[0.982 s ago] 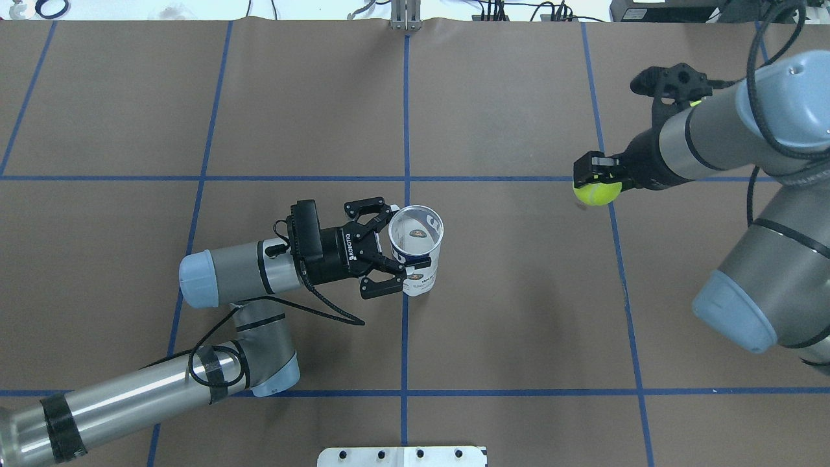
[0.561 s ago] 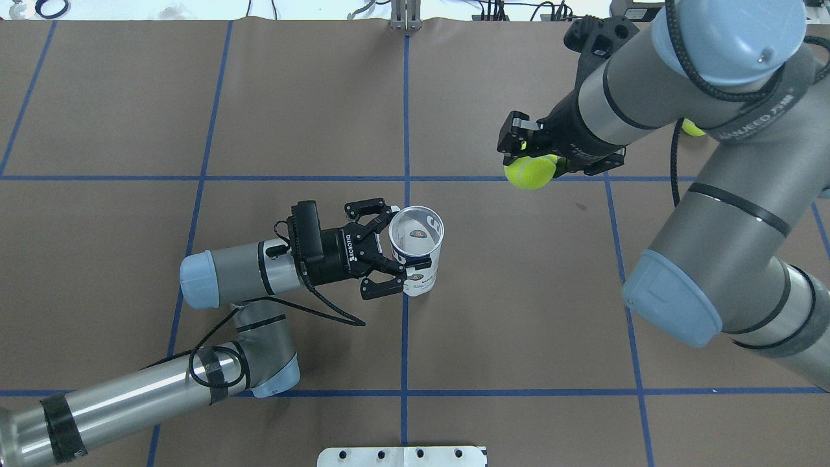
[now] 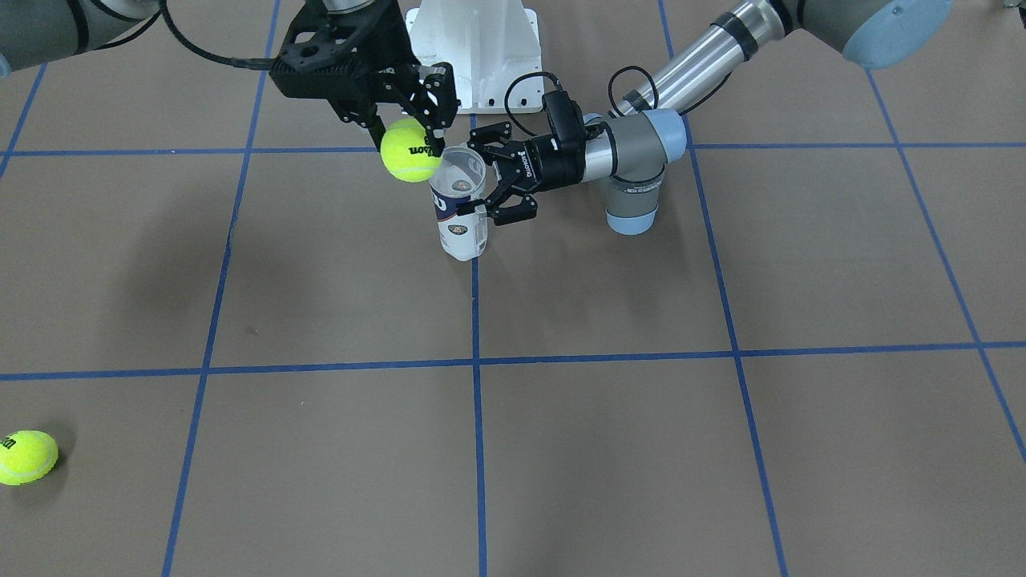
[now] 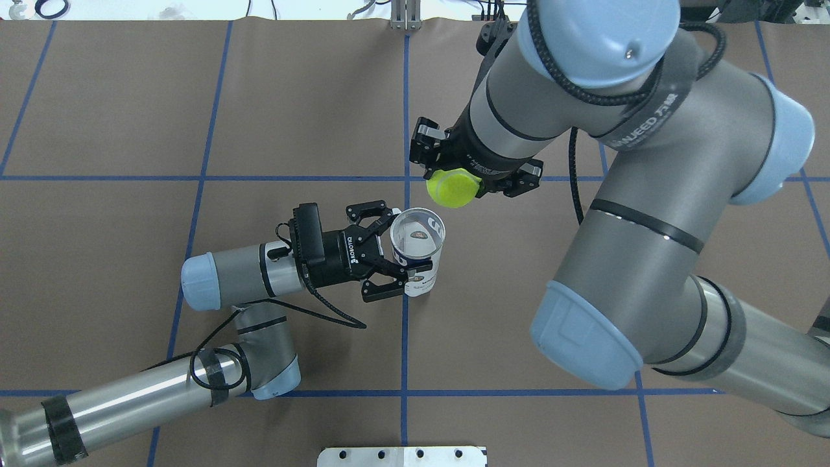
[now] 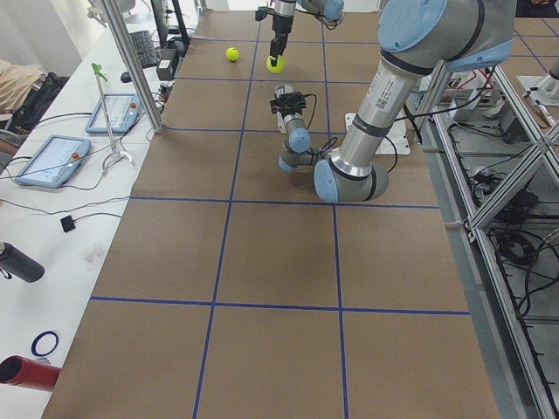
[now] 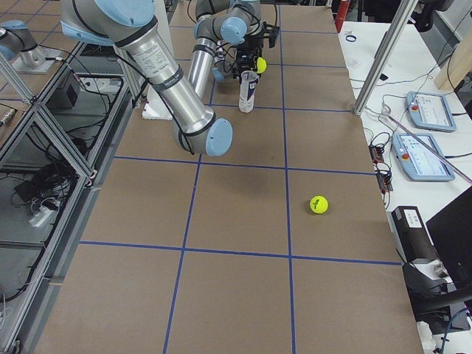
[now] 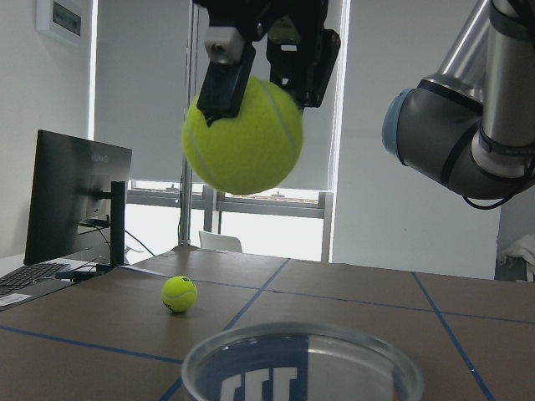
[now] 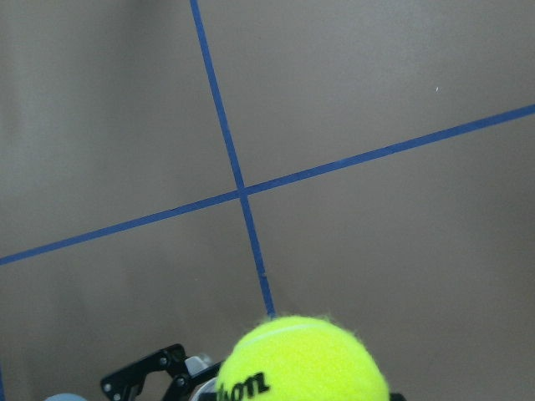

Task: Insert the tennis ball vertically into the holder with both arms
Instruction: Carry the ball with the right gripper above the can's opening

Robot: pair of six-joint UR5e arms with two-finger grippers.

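Holding one tennis ball (image 4: 452, 188), pinched between the fingers of my right gripper (image 3: 409, 143), raised above the holder (image 4: 425, 279) and offset beyond its silver rim toward the far right, not over the mouth. My left gripper (image 4: 390, 250) clamps the holder's wall; tube upright, foot apparently on the table (image 4: 97, 97). Left wrist view shows air between ball and rim. Overhead misses a spare ball (image 3: 28, 457), well apart near the table's edge.
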